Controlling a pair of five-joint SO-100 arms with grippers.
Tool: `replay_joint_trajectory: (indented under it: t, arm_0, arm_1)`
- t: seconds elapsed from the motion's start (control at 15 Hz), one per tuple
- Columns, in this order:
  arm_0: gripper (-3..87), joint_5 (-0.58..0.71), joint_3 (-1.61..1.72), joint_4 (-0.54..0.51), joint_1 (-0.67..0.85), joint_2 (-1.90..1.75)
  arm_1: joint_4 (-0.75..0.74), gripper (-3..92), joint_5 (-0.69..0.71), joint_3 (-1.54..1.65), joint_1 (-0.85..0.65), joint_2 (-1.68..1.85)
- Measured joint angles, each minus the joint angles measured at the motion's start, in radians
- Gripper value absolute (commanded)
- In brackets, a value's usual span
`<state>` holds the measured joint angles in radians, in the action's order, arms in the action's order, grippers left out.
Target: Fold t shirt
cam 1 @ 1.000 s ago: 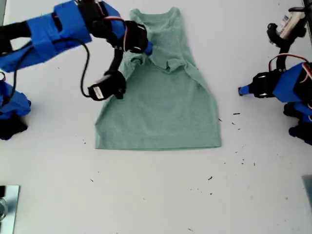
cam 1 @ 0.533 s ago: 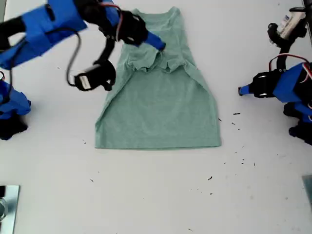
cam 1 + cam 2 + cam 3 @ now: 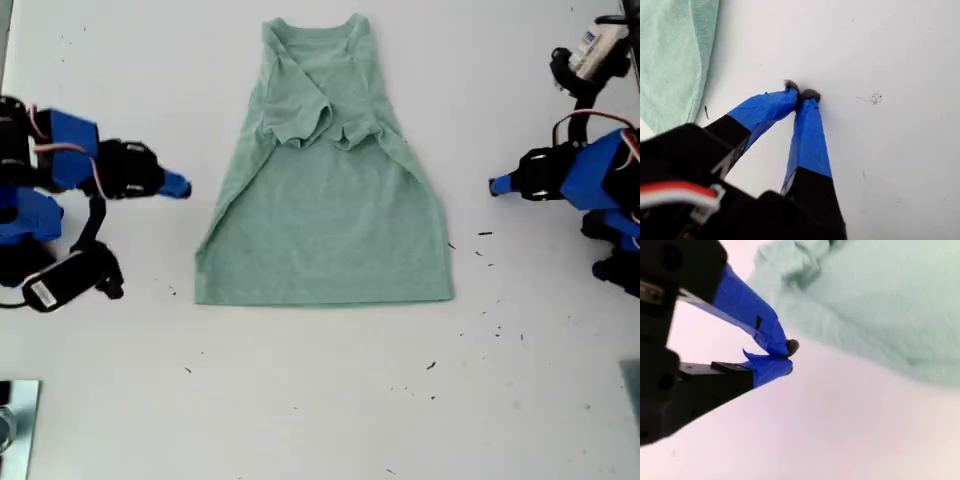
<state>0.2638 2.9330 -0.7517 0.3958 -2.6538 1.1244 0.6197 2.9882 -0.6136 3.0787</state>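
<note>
The pale green t shirt (image 3: 330, 200) lies flat in the middle of the white table, neck toward the far edge, with both sleeves folded in over the chest. My second gripper (image 3: 185, 188) is shut on nothing at the exterior view's left, a short gap from the shirt's side edge. The second wrist view shows its taped tips (image 3: 790, 357) closed just short of the t shirt (image 3: 880, 300). My first gripper (image 3: 493, 186) is at the exterior view's right, shut and empty. Its tips (image 3: 801, 94) rest over bare table, with a strip of the t shirt (image 3: 670, 50) beyond them.
Small dark specks (image 3: 485, 233) dot the table near the shirt's lower corner on the exterior view's right. A metal object (image 3: 15, 420) sits at the exterior view's lower left corner. A black and white labelled device (image 3: 590, 50) stands at its upper right.
The arm at the exterior view's left let the sleeve down onto the chest and drew back off the shirt to the table's side. The other arm stayed still.
</note>
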Motion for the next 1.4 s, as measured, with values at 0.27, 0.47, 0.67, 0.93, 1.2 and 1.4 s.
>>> replay_joint_trajectory:
  t: [0.27,0.47,0.67,0.93,1.2,1.4]
  arm_0:
    - [-0.3,0.0,0.23,-0.084,0.002,-0.497]
    - [-0.3,0.0,0.23,-0.084,0.002,-0.495]
    - [-0.3,0.0,0.232,-0.084,0.002,-0.525]
    - [-0.3,0.0,0.236,-0.084,0.002,-0.525]
    - [-0.3,0.0,0.236,-0.084,0.002,-0.531]
    - [-0.3,0.0,0.236,-0.084,0.002,-0.531]
  arm_1:
    - [0.043,-1.5,-0.074,-0.061,0.04,-0.067]
    - [0.275,-1.5,-0.126,-0.581,0.167,-0.362]
    - [0.268,20.4,-0.167,-0.968,0.354,-0.684]
    - [0.084,30.9,-0.175,-0.767,0.453,-0.77]
    - [-0.135,25.8,-0.183,-0.514,0.449,-0.799]
    - [-0.262,-0.9,-0.21,-0.477,0.454,-0.89]
